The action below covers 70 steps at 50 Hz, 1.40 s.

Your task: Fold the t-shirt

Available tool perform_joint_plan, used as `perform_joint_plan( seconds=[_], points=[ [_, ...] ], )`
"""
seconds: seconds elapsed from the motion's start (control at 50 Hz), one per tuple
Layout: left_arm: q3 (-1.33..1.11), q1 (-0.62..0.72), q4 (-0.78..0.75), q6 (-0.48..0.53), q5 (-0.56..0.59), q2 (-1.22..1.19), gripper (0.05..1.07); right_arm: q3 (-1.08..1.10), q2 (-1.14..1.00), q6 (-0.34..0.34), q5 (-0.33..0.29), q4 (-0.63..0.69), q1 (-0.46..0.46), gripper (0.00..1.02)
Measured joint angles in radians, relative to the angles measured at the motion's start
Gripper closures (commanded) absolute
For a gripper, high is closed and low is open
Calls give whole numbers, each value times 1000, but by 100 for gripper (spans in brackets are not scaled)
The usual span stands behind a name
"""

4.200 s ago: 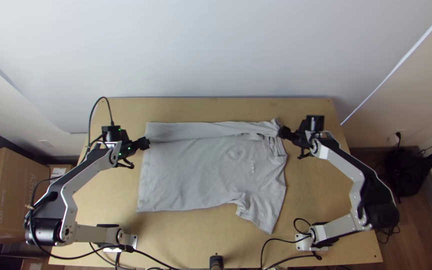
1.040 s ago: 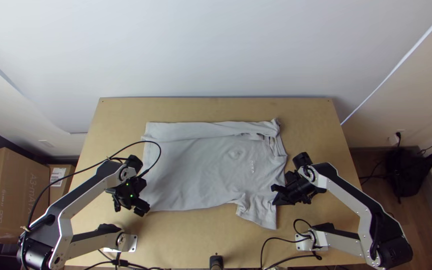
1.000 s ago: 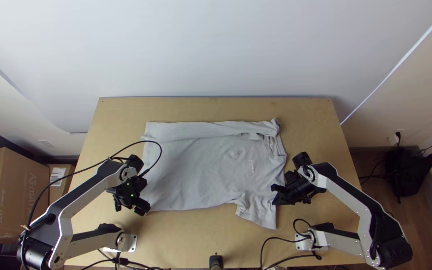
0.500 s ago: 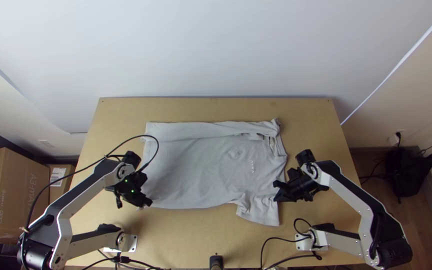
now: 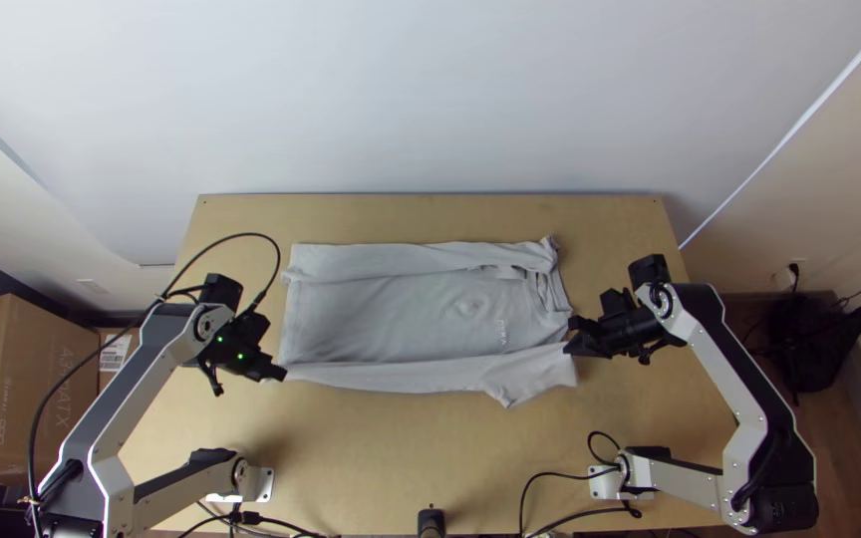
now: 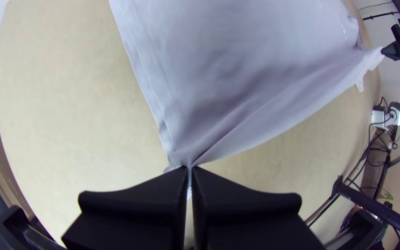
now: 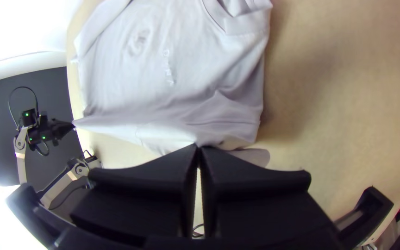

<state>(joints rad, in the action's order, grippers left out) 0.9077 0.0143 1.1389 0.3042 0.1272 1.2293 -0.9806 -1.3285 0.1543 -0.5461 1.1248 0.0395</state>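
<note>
Gripped cloth between the fingertips: visible to us at the left gripper. Pale grey t-shirt (image 5: 391,314) on the counter (image 5: 401,458), far edge folded in, near edge raised; left gripper (image 5: 282,375), jaws closed on hem corner; right gripper (image 5: 569,346), jaws closed on sleeve-end cloth. We log near edge drawn inward since before.

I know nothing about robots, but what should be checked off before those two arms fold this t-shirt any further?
1. Left gripper has cloth: ok, shut on the t-shirt at its near hem corner.
2. Right gripper has cloth: ok, shut by the near sleeve.
3. Near edge drawn out between the grippers: ok.
4. Far side folded inward: ok, a long strip lies over the body.
5. Near side laid over the body: not ok, that fold isn't finished.
6. Both grips firm enough to last the fold: cannot tell.
</note>
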Motion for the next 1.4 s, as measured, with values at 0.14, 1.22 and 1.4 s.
perform_joint_plan(
  seconds=[0.14,1.22,1.4],
  points=[
    [91,-4,-2,-22,5,10,104,-74,-10,0,0,3,10,100],
    [827,-56,-65,-133,23,645,104,-834,-661,58,23,-43,41,100],
    [954,-56,-67,-159,23,780,104,-925,-764,64,34,-43,39,100]
  ],
)
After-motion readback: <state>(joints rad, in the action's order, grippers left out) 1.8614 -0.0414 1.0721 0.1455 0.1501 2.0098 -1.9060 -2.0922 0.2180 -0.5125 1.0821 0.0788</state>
